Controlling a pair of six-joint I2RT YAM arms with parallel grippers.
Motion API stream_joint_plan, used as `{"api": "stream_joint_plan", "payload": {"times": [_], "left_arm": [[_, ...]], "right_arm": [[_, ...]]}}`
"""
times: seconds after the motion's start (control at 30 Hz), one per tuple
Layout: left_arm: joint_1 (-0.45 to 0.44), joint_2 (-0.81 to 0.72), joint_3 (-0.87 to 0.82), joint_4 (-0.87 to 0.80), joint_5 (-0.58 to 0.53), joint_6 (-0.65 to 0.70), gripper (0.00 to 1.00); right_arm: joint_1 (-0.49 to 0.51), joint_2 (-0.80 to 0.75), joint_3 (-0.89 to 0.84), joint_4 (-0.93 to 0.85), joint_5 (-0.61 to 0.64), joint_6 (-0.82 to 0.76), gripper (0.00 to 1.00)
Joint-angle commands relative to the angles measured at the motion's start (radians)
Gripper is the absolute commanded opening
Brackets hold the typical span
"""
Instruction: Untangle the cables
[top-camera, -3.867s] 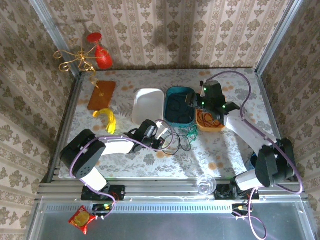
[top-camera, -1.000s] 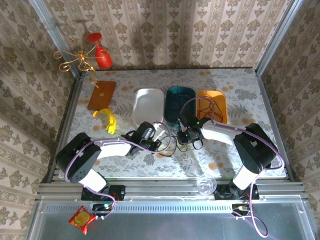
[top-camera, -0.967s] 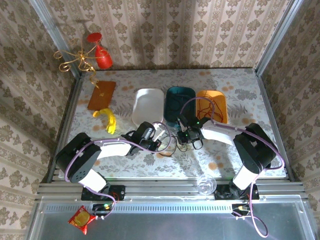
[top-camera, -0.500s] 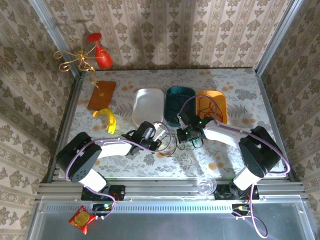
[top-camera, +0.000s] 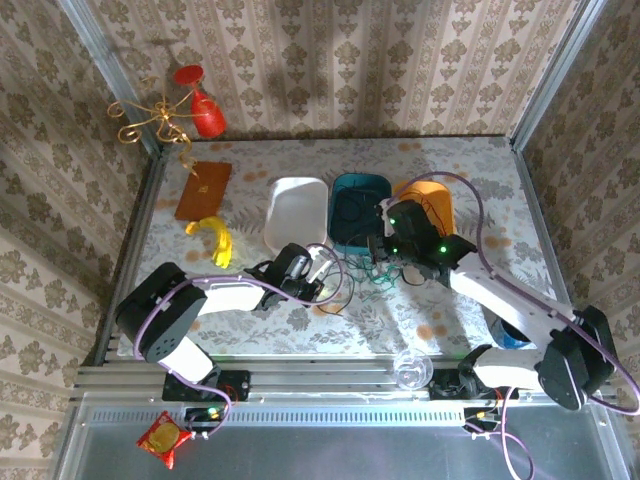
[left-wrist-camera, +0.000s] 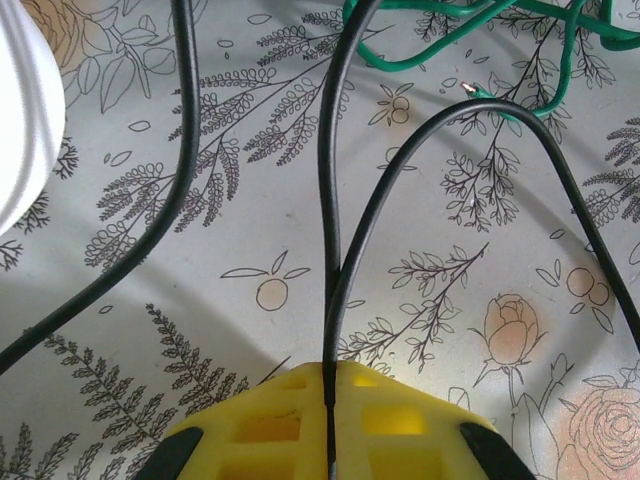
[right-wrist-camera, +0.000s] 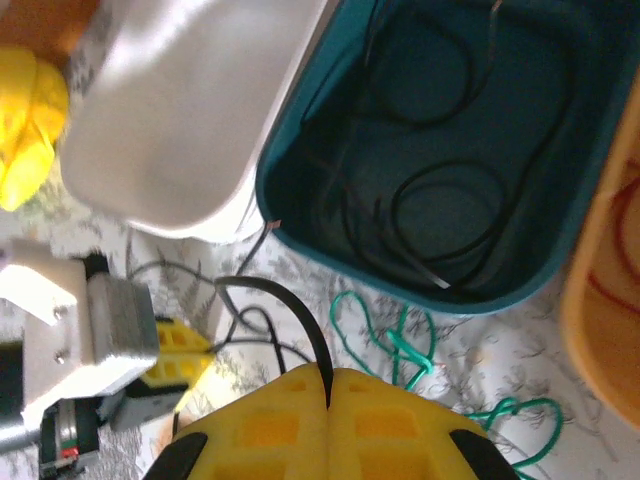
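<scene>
Floral tablecloth (top-camera: 385, 325) carries the cables (top-camera: 355, 272) between the two grippers. Left gripper (left-wrist-camera: 328, 400) is clamped on a black cable (left-wrist-camera: 325, 200) running straight ahead from its tips. Right gripper (right-wrist-camera: 328, 392) pinches a black strand (right-wrist-camera: 312, 335), with the green cable (right-wrist-camera: 400, 345) just beyond and the teal bin (right-wrist-camera: 300, 235) farther. Judgement: drawing apart along that line should loosen the tangle.

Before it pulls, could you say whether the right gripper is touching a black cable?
Touching: the right wrist view shows the black cable pinched in the shut right gripper.
</scene>
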Motion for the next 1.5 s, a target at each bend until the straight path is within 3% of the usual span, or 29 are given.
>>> {"api": "stream_joint_plan", "payload": {"times": [0.0,0.1,0.3,0.57,0.87,1.17,1.3,1.47], "left_arm": [[0.009,0.01,0.003,-0.003,0.01,-0.019,0.08],[0.01,0.009,0.002,-0.001,0.009,-0.018,0.1],[0.012,0.012,0.005,-0.004,0.01,-0.022,0.27],[0.018,0.007,-0.011,0.021,0.007,-0.032,0.29],[0.022,0.015,-0.014,0.037,0.013,-0.047,0.29],[0.021,-0.008,0.003,0.019,0.007,-0.043,0.29],[0.023,-0.016,0.005,0.008,-0.001,-0.037,0.29],[0.023,-0.015,0.0,0.016,-0.004,-0.046,0.29]], "right_arm": [[-0.018,-0.081,0.029,0.023,0.109,0.018,0.0],[-0.041,-0.145,0.06,0.027,0.14,0.0,0.0],[-0.111,-0.21,0.178,0.019,0.108,-0.029,0.0],[-0.146,-0.164,0.336,0.09,0.031,-0.055,0.0],[-0.205,0.014,0.534,0.166,0.009,-0.145,0.0],[-0.225,0.223,0.487,0.233,0.012,-0.159,0.0],[-0.216,0.279,0.433,0.231,0.062,-0.137,0.0],[-0.162,0.376,0.409,0.134,0.22,-0.159,0.0]]}}
